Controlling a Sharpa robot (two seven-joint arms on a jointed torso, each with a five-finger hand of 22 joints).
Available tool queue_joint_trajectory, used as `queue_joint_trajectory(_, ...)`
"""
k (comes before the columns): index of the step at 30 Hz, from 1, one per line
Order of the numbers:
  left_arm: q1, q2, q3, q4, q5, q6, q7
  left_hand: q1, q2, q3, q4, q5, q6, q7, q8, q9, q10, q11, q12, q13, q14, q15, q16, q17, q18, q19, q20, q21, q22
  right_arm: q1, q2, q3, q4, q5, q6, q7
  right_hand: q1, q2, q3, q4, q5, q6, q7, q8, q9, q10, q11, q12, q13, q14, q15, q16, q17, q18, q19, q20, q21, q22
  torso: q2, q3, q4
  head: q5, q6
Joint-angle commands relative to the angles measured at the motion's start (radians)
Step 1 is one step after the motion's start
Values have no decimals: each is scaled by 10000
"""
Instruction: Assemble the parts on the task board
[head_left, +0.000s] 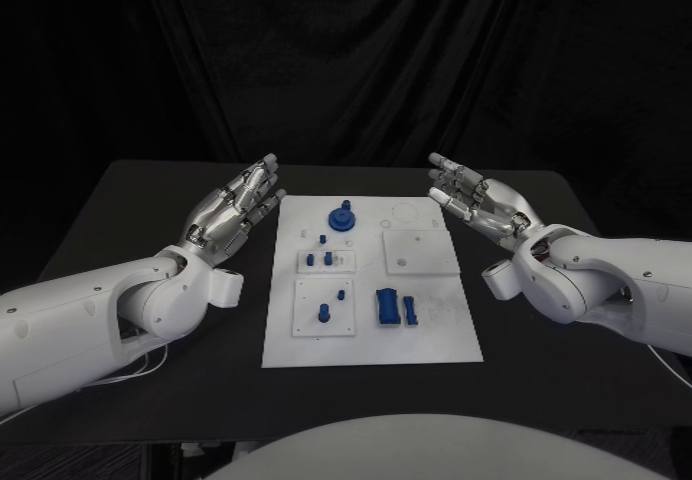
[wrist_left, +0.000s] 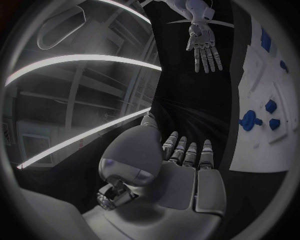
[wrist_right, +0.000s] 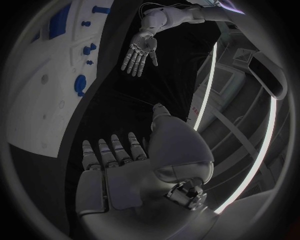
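Two silver many-fingered hands flank the white rectangular task board (head_left: 369, 345) on the matte black surface (head_left: 144, 200), the left hand (head_left: 238, 207) beside its left edge and the right hand (head_left: 476, 200) beside its right edge, both with fingers spread and holding nothing. Small blue plastic parts sit on the board: a round knobbed piece (head_left: 342, 218) near the far end, short pegs (head_left: 326, 260) in a raised white square, and a rectangular block (head_left: 388, 306) nearer the robot. Nothing lies between either hand and the board. Black drapery (head_left: 361, 80) hangs behind the surface.
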Motion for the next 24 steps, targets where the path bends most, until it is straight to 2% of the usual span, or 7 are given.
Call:
queue_joint_trajectory(1, -4, 71, 8, -92, -81, -145, 2203, -86, 39, -52, 3, -63, -237, -270, -51, -25, -85, 57, -53, -11, -6, -65, -35, -12, 67, -64, -52, -46, -53, -139, 16, -3, -54, 721, 645, 829, -19, 128, -226, 4, -60, -671, -301, -345, -215, -248, -99, -259, -304, -250, -160, -193, -51, 165, -123, -65, -57, -198, -69, 67, -73, 35, 1)
queue_joint_trajectory(8, -41, 154, 8, -258, -287, -261, 2316, -90, 43, -51, 5, -73, -516, -684, -68, -45, -139, -140, -91, -21, -6, -385, -35, -12, -96, -118, -566, -81, -294, -284, 40, -3, -132, 851, 398, 1359, -178, 95, -445, 12, -131, -847, -565, -477, -260, -434, -453, -520, -637, -453, -582, -434, -119, 442, -255, -330, -91, -495, 56, 167, -49, 47, 1)
queue_joint_trajectory(9, -21, 116, 3, -232, -46, -142, 5, -3840, -759, 985, -873, -732, -1116, 245, -317, -303, -276, 99, -653, -290, -6, -179, -35, -12, -514, -220, -1250, -184, -909, -247, 51, -9, -114, 529, 311, 719, -3586, -365, 119, -940, -984, -1816, 94, -635, -422, -603, -685, -1099, -1039, -567, -887, -987, -250, -61, -424, -1119, -173, -1024, -18, 105, -17, -5, 1)
queue_joint_trajectory(10, -24, 118, 9, -230, -46, -162, 1, -4065, -782, 1011, -900, -782, -1129, 245, -317, -303, -276, 99, -675, -290, -6, -179, -35, -12, -513, -220, -1250, -184, -909, -254, 66, 4, -120, 543, 291, 717, -4888, -365, 337, -1318, -1314, -1816, 335, -635, -422, -603, -685, -1332, -1039, -567, -1623, -987, -250, -771, -424, -1441, -173, -1024, -21, 107, -19, -2, 11)
queue_joint_trajectory(12, -41, 131, 39, -222, -49, -260, -21, -4595, -881, 1137, -1026, -877, -1234, 245, -317, -303, -276, 99, -764, -290, -6, -179, -35, -12, -525, -220, -1250, -184, -909, -287, 141, 67, -151, 610, 193, 704, -6652, -365, 1261, -1737, -1693, -1816, 593, -635, -422, -603, -685, -1599, -1039, -567, -1623, -987, -250, -771, -424, -1812, -173, -1024, -37, 120, -33, 13, 60)
queue_joint_trajectory(14, -81, 161, 108, -203, -54, -489, -73, -5327, -1028, 1319, -1208, -1011, -1365, 245, -317, -303, -276, 99, -877, -290, -6, -179, -35, -12, -697, -220, -1250, -184, -909, -364, 316, 215, -224, 768, -37, 676, -8372, -365, 1261, -2170, -2781, -1816, 1351, -635, -422, -603, -685, -2356, -1039, -567, -1623, -987, -250, -771, -424, -2869, -173, -1024, -75, 148, -65, 49, 175)
queue_joint_trajectory(24, -472, 453, 791, -17, -105, -2750, -580, -7849, -1541, 1961, -1808, -1466, -1733, 245, -317, -303, -276, 99, -1254, -290, -6, -179, -35, -12, -907, -220, -1250, -184, -909, -1089, 1968, 1606, -907, 2256, -2200, 404, -11444, -365, 1261, -2931, -2781, -1816, 1351, -635, -422, -603, -685, -2356, -1039, -567, -1623, -987, -250, -771, -424, -2869, -173, -1024, -451, 432, -381, 402, 1306)
